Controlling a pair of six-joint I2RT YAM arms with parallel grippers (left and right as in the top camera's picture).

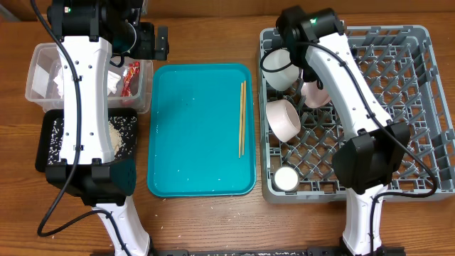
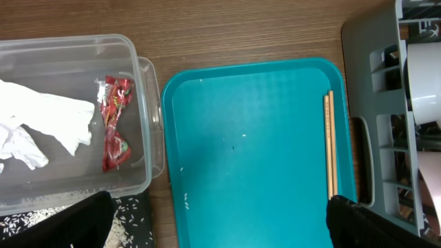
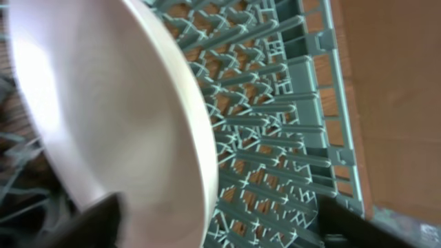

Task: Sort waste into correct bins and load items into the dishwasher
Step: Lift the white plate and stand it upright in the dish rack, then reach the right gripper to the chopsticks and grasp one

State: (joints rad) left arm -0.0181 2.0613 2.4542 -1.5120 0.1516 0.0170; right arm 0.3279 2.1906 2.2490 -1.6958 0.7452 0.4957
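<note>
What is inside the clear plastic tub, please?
Inside the clear tub lie crumpled white tissue and a red-and-silver wrapper. The left wrist view cuts off its left end, and overhead the left arm covers part, so more may be hidden.

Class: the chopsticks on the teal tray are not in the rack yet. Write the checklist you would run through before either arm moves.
1. Left gripper open: ok.
2. Chopsticks side by side on the tray, uncovered: ok.
3. Right gripper open: ok.
4. Pink plate seated steadily in the rack: cannot tell, blurred.
5. Wrapper and tissue inside the clear tub: ok.
6. Free room in the rack: ok.
</note>
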